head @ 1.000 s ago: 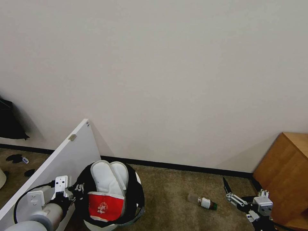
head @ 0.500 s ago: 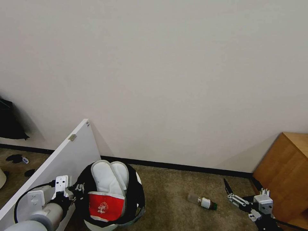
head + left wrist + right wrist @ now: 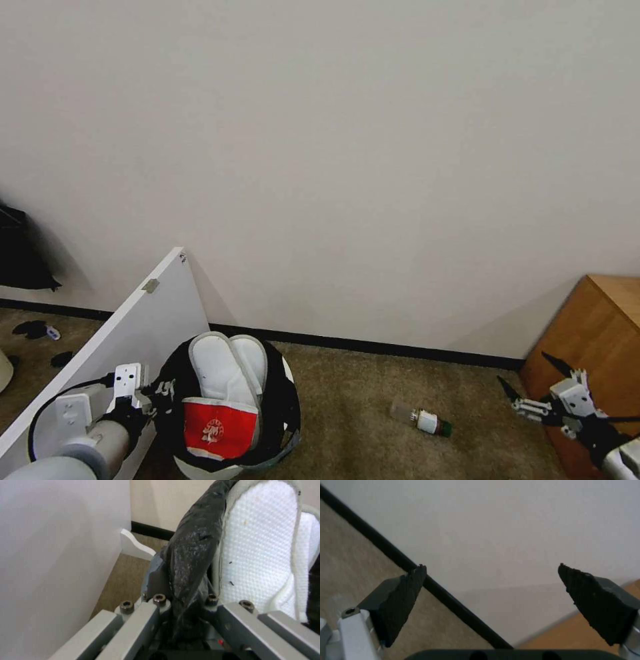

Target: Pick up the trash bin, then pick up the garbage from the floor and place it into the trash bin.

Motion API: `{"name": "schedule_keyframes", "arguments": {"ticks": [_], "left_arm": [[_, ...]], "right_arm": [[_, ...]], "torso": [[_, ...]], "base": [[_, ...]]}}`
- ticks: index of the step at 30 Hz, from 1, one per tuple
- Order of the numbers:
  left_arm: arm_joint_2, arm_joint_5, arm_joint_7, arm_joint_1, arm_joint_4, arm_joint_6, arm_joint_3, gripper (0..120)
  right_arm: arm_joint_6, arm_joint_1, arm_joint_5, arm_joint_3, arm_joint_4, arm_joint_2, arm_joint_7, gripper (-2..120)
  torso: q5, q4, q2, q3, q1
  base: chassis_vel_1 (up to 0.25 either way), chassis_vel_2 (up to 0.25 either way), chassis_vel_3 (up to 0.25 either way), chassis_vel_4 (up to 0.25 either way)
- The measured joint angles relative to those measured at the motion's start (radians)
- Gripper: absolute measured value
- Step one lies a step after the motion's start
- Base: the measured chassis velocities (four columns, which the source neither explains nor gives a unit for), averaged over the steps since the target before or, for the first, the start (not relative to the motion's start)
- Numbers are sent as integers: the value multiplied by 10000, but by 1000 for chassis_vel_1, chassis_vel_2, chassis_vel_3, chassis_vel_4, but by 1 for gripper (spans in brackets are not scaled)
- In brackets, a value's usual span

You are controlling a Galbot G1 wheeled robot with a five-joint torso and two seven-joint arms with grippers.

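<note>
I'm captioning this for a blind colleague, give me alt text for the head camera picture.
The left tool grips the rim of the black-lined trash bin, which holds two white slippers, one with a red toe piece. A small green-capped bottle lies on the brown carpet; the right tool hangs open beside a wooden cabinet.

— How many bins? 
— One trash bin (image 3: pixel 283 407), and two white slippers (image 3: pixel 227 367), one with a red toe piece, in it. 
— On the floor (image 3: pixel 360 407)? 
— One small green-capped bottle (image 3: pixel 422 419). 
— Claws? 
— Two: left claw (image 3: pixel 158 393), right claw (image 3: pixel 530 383).
</note>
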Motion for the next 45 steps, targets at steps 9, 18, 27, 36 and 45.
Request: {"name": "schedule_keyframes", "arguments": {"ticks": [9, 18, 27, 36, 45], "left_arm": [[-66, 108, -44, 27, -120, 15, -21, 4], [-67, 121, -83, -24, -140, 32, 10, 4], [-56, 121, -86, 24, -169, 38, -6, 4], [-55, 118, -89, 34, -192, 42, -53, 4], [-40, 117, -101, 30, -197, 41, -16, 4]], "right_arm": [[-442, 205, 582, -277, -374, -878, -871, 100], [-43, 287, 438, -661, -536, -903, -789, 100], [-145, 747, 445, -1150, -810, -913, -1099, 100], [-812, 1208, 351, -1825, -952, -912, -1296, 100], [-1057, 1417, 500, -2263, -1077, -795, -1409, 100]], "torso": [[1, 1, 0, 0, 0], [-2, 0, 0, 0, 0], [-2, 1, 0, 0, 0], [-2, 1, 0, 0, 0], [-2, 1, 0, 0, 0]], "base": [[0, 0, 0, 0], [0, 0, 0, 0], [0, 0, 0, 0], [0, 0, 0, 0], [0, 0, 0, 0]]}}
